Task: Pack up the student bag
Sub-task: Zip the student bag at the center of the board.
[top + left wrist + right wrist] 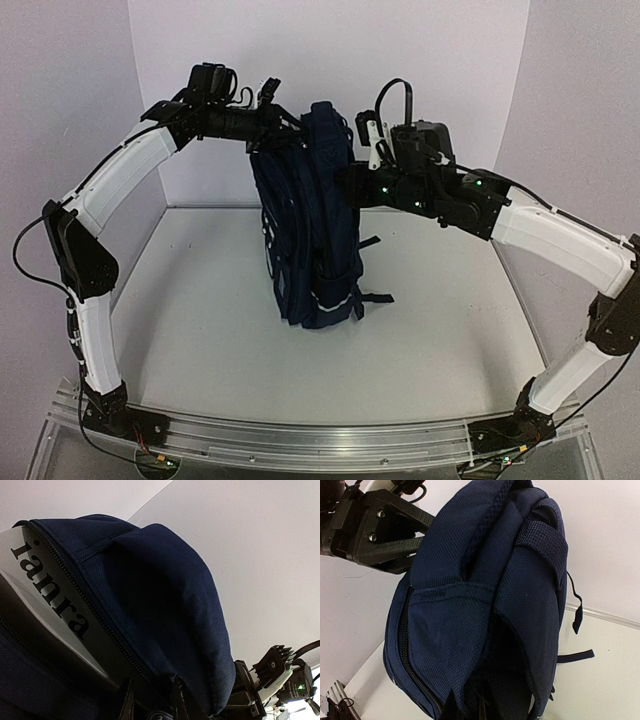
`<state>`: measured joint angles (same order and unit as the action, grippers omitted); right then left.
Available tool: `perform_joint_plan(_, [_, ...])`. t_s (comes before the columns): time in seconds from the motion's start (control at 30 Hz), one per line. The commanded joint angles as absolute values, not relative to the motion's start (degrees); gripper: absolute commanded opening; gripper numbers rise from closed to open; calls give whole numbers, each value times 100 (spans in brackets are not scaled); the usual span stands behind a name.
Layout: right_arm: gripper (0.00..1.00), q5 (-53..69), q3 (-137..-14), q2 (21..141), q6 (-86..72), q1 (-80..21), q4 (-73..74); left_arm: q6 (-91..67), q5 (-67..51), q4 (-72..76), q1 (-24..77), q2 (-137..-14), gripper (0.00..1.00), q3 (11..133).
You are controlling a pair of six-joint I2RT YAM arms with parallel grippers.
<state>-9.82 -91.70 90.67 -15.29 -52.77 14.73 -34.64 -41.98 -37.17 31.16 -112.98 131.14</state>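
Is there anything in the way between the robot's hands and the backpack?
No, nothing visible. Both hands are right up against the backpack, which stands upright on the table. The left hand meets its top by the zipper, and the right hand is closed on its fabric from the other side.

"ianra" is printed on a white sheet (20, 577).

Finding student bag (305, 230) standing upright mid-table (200, 330), between both arms. Noting left gripper (282, 125) touching its upper left side, right gripper (352, 185) touching its upper right. Observing printed sheet (35, 580) sitting inside a zipped compartment.
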Motion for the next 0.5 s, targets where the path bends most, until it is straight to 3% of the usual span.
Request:
perform_joint_plan(0.0, [5, -1076, -9102, 9246, -1547, -5252, 1691, -3560, -4334, -3445, 3129, -10930, 24, 12905])
perform_joint_plan(0.47, [1, -1187, -9055, 9249, -1600, -5255, 1670, -3805, -4210, -3016, 3129, -10561, 1, 12517])
